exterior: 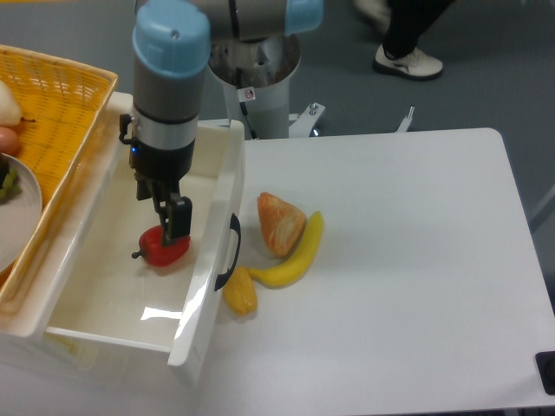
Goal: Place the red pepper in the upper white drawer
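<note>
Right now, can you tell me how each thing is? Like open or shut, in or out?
Red pepper: lying inside the drawer, on its floor.
Drawer: pulled open.
Gripper: above the pepper; open.
Pastry: lying on the table, against the banana.
Banana: lying on the table.
Yellow pepper: lying on the table, just outside the drawer front.
Basket: beside the drawer, holding food.
</note>
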Available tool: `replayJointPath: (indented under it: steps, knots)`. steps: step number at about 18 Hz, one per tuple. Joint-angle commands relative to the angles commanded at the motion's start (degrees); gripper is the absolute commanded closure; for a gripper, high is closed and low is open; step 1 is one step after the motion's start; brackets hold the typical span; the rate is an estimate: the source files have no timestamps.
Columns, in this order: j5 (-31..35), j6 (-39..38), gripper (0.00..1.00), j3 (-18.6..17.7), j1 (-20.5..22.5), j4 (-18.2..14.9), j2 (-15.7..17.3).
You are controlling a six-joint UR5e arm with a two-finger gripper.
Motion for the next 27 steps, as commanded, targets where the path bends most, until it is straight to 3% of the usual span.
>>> replayJointPath:
  steps: [2, 6, 15, 24, 27]
  knots:
    - [-2.5, -3.8, 0.0, 0.1, 1.8, 2.2, 0.0]
    - [-6.2, -6.1, 0.0, 0.8, 6.2, 2.8, -0.1]
    - [-3.0, -6.2, 0.0, 0.3, 18.0, 2.6, -1.0]
    - [1.6, -5.6, 0.0, 1.2, 25.8, 4.3, -9.0]
    - [3.3, -1.7, 0.0, 1.0, 28.0, 4.8, -12.3]
